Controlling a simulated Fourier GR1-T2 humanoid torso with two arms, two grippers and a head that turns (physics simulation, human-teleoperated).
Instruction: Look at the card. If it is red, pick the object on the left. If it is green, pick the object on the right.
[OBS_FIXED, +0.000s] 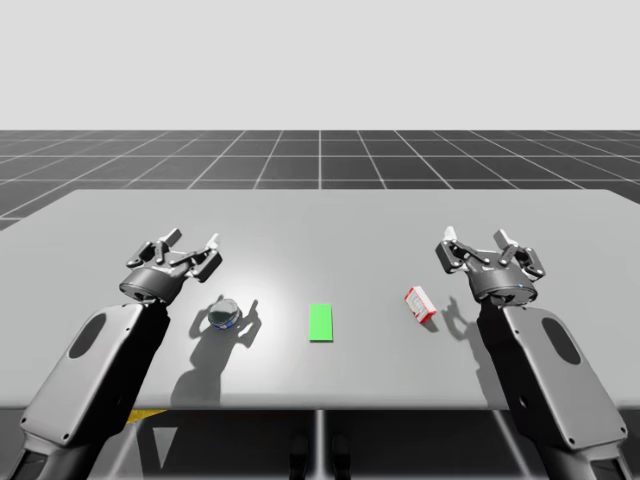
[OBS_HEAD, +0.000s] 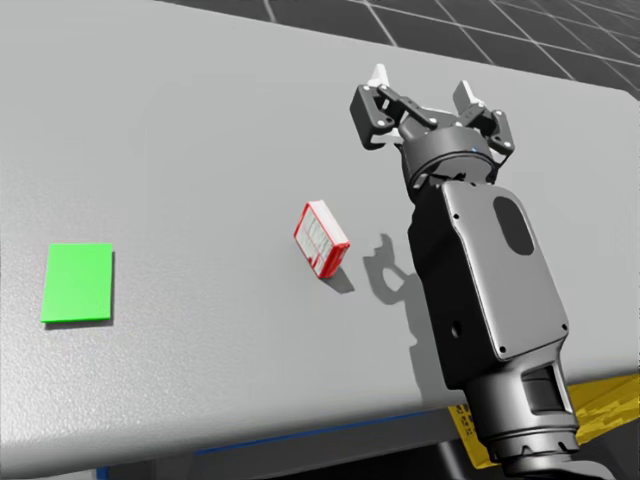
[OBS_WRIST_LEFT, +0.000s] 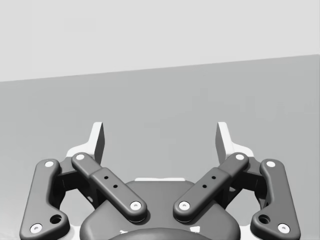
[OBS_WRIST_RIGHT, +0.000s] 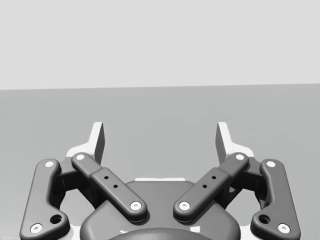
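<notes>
A green card (OBS_FIXED: 321, 322) (OBS_HEAD: 77, 282) lies flat at the table's middle front. To its left sits a shiny round glass object (OBS_FIXED: 225, 315). To its right lies a small red and white box (OBS_FIXED: 421, 305) (OBS_HEAD: 320, 238). My left gripper (OBS_FIXED: 193, 248) (OBS_WRIST_LEFT: 160, 137) hovers open behind and left of the glass object, nothing between its fingers. My right gripper (OBS_FIXED: 478, 244) (OBS_HEAD: 422, 85) (OBS_WRIST_RIGHT: 160, 137) stands open behind and right of the box, apart from it.
The grey table (OBS_FIXED: 320, 215) stretches far back behind both grippers. Its front edge (OBS_FIXED: 320, 408) runs beneath my arms. A dark gridded floor (OBS_FIXED: 320, 155) lies beyond.
</notes>
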